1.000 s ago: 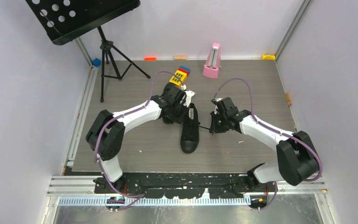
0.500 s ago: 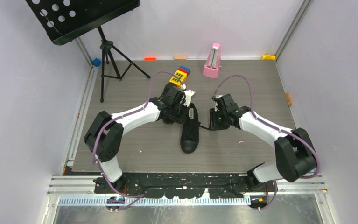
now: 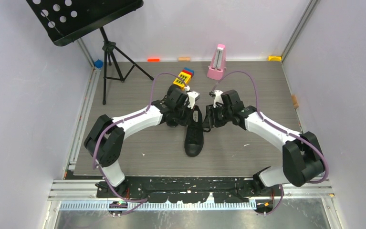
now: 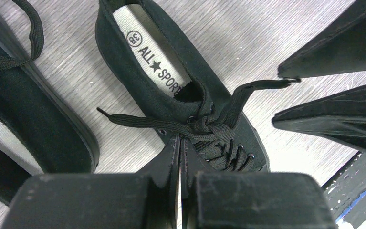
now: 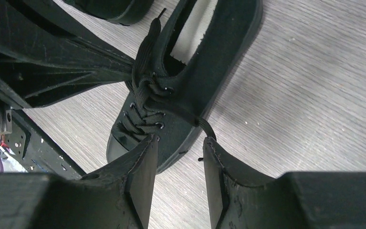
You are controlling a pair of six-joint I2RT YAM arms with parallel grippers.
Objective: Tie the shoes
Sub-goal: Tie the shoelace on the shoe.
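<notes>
One black shoe (image 3: 194, 140) lies mid-table with its toe toward the arms; its grey insole (image 4: 157, 57) and a loose lace knot (image 4: 212, 131) show in the left wrist view. The other shoe (image 4: 28, 119) lies close beside it, hidden under the left arm from above. My left gripper (image 4: 181, 140) is shut, tips pressed at the knot (image 5: 145, 88); whether a strand is pinched I cannot tell. My right gripper (image 5: 178, 143) stands open at the shoe's right side, holding nothing. One lace (image 5: 195, 119) runs from the knot to its right fingertip (image 5: 209, 143).
A black music stand (image 3: 85, 19) on a tripod is at the back left. A yellow toy block (image 3: 183, 78) and a pink metronome (image 3: 216, 62) stand behind the arms. Small coloured bits line the back wall. Both grippers (image 3: 190, 114) (image 3: 206, 121) crowd the shoe.
My right gripper has opened, let go of the lace it was pulling taut, and moved left up to the shoe. The left gripper has stayed shut at the knot.
</notes>
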